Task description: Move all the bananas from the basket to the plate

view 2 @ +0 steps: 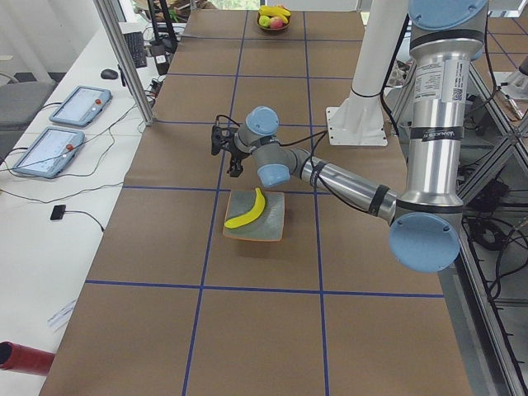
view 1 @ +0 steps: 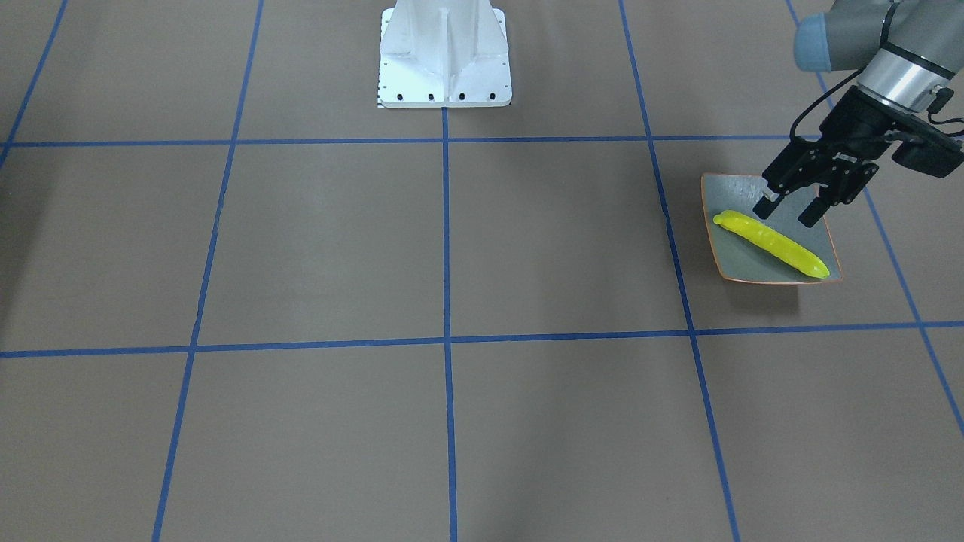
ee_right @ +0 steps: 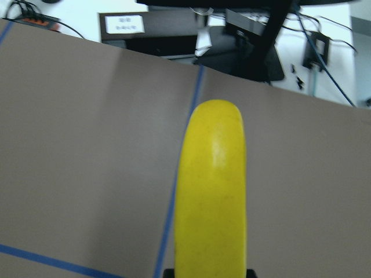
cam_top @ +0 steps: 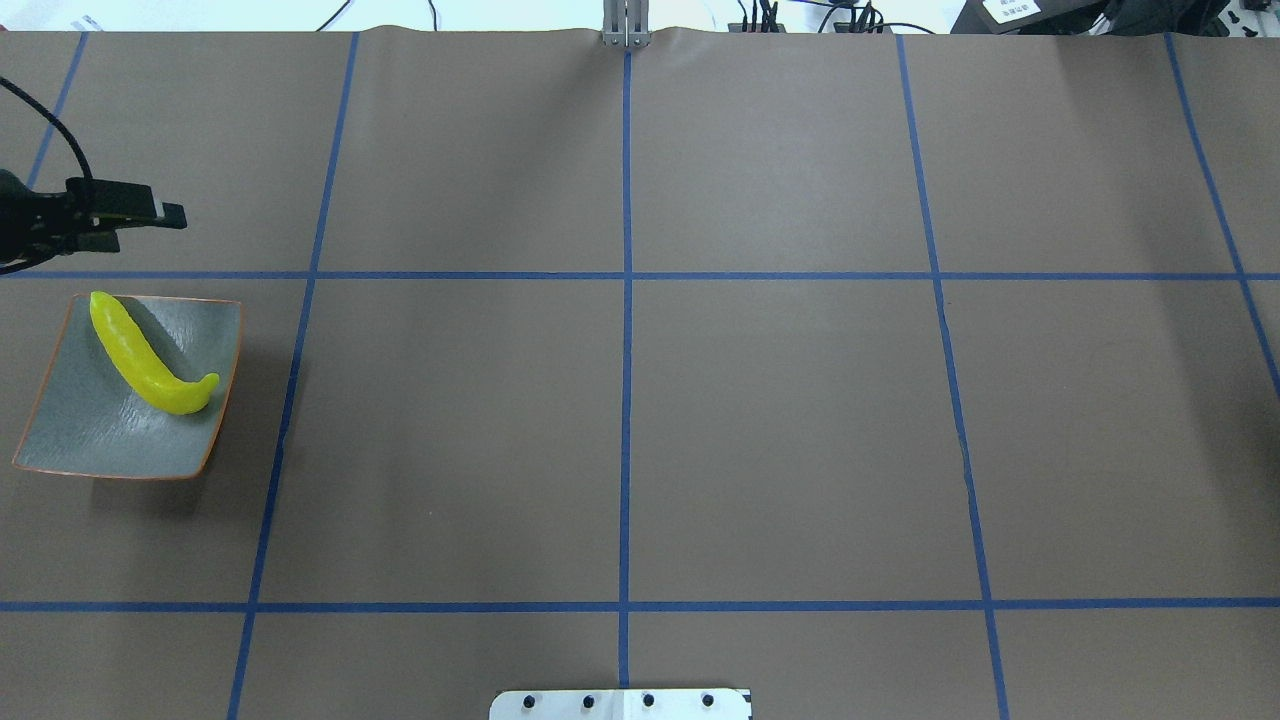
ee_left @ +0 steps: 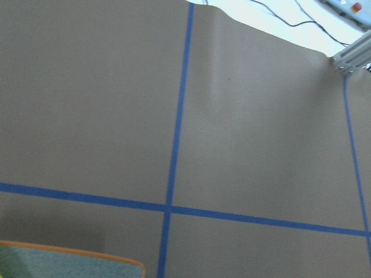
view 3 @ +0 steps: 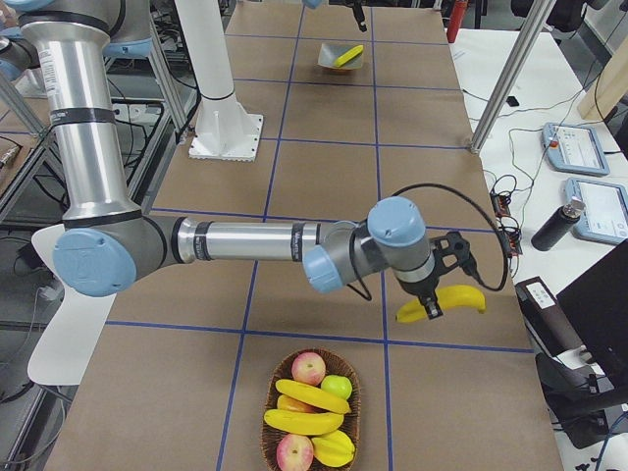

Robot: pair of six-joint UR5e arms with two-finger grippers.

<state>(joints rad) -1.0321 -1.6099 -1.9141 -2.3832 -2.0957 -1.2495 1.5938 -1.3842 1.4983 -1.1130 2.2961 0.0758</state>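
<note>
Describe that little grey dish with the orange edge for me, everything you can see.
The plate is a small, square, shallow dish, glossy grey-green like glazed ceramic, with a thin orange rim and upturned edges. It sits on the brown table, inside one blue-taped square on the robot's left. One yellow banana lies diagonally across it. The open left gripper hangs near one corner, apparently not touching it.
</note>
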